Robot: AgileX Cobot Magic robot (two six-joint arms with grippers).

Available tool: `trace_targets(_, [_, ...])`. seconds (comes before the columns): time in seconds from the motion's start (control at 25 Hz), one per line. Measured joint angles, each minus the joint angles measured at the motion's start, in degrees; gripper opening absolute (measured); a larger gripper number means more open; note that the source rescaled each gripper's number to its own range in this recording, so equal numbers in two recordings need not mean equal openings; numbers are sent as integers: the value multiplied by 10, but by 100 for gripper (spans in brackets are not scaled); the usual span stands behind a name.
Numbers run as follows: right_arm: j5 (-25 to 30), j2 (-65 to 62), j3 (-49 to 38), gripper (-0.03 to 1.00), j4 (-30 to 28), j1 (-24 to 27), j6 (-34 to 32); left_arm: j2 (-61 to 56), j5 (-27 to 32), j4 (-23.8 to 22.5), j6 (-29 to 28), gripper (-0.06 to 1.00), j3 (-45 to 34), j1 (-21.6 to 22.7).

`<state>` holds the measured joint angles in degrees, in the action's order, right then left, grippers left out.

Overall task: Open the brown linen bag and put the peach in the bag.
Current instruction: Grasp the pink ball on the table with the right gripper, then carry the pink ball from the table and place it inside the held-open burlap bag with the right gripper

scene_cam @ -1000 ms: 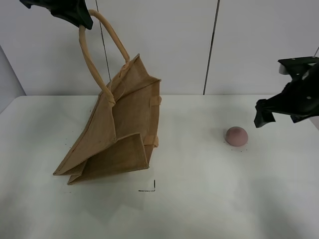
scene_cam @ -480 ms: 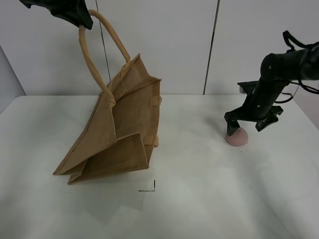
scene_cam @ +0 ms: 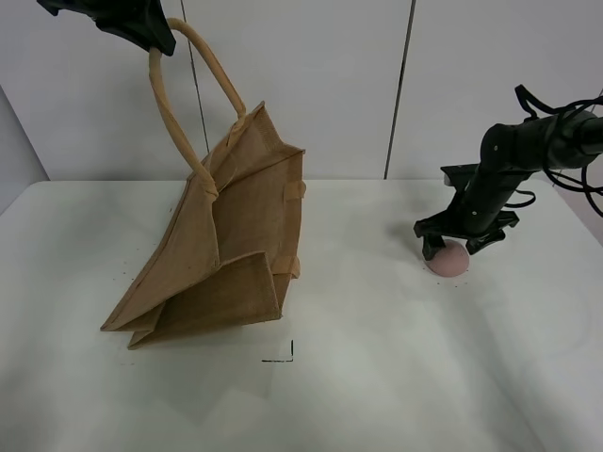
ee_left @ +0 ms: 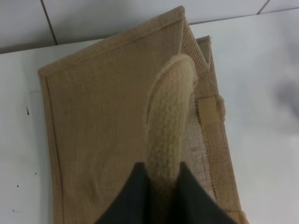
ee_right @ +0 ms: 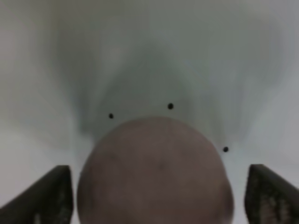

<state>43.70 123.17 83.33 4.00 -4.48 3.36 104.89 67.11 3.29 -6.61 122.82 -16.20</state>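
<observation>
A: Where's the peach (scene_cam: 449, 263)?
B: Near the table's (scene_cam: 377, 395) far right corner, inside the open right claw (scene_cam: 453, 250). Probably soft and bruisable, so pinch its widest middle gently.
A: Left claw (ee_left: 161, 186)?
B: Clamped on the linen bag's (scene_cam: 236, 235) handle (scene_cam: 170, 113).

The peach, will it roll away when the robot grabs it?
It might: the peach is round and sits loose on the smooth table. It looks small, so probably light. The open right gripper has a finger on each side, which should keep it from rolling off.
</observation>
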Motion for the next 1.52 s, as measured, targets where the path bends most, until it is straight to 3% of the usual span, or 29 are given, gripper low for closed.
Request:
trace_targets(0.24, [0, 0, 0, 58, 8, 0, 0, 0, 0, 0, 0, 0, 0, 0])
trace_targets(0.28, [3, 0, 0, 51, 8, 0, 0, 0, 0, 0, 0, 0, 0, 0])
trace_targets(0.4, [9, -1, 2, 13, 9, 0, 0, 0, 0, 0, 0, 0, 0, 0])
trace_targets(0.48, [22, -1, 14, 0, 9, 0, 0, 0, 0, 0, 0, 0, 0, 0])
trace_targets(0.72, [127, -12, 117, 0, 49, 0, 18, 0, 0, 0, 0, 0, 0, 0])
trace_targets(1.08, [201, -85, 254, 0, 203, -6, 93, -21, 0, -1, 2, 0, -1, 0])
trace_targets(1.32, [192, -89, 266, 0, 278, -79, 150, -22, 0, -1, 3, 0, -1, 0])
trace_targets(1.52, [123, -75, 267, 0, 292, -159, 159, -22, 0, -1, 8, 0, -1, 0])
